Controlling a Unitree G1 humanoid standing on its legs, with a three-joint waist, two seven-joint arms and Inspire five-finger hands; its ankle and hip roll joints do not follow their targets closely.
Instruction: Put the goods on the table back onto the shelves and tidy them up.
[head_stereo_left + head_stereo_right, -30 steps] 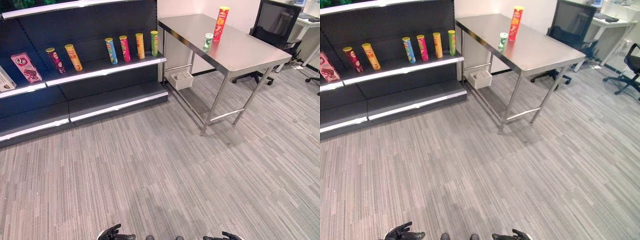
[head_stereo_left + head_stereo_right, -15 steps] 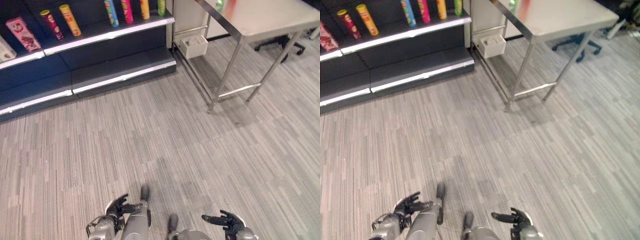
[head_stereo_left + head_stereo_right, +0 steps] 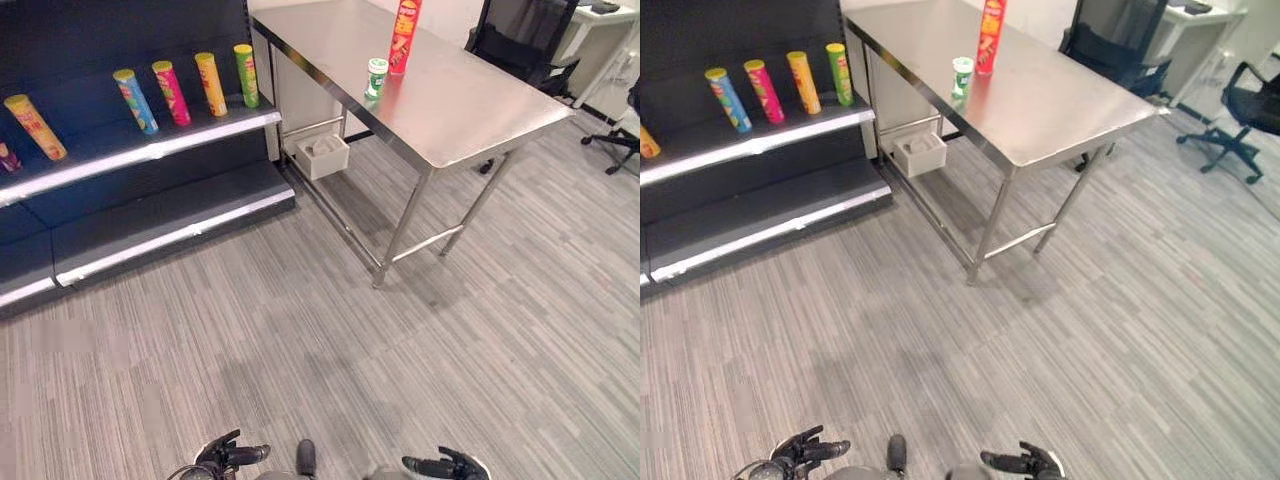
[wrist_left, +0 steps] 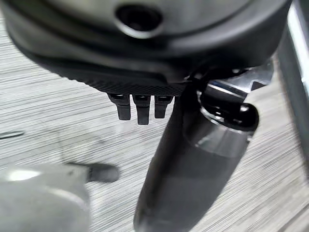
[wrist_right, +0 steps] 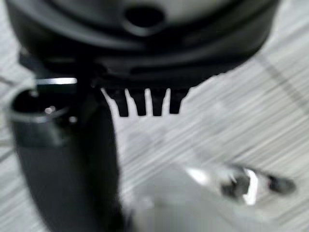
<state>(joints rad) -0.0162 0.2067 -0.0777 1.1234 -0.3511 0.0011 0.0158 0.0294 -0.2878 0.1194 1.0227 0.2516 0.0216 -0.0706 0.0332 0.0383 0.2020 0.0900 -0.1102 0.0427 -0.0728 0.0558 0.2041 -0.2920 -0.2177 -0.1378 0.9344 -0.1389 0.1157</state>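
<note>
I have my left hand and right hand low and empty, well apart from everything. Far ahead of the right hand stands the steel table; on it the tall red tube rises just behind the short green can. Ahead of the left hand runs the dark shelf, bearing a row of upright tubes. A white box sits on the floor under the table, beside the shelf's end.
</note>
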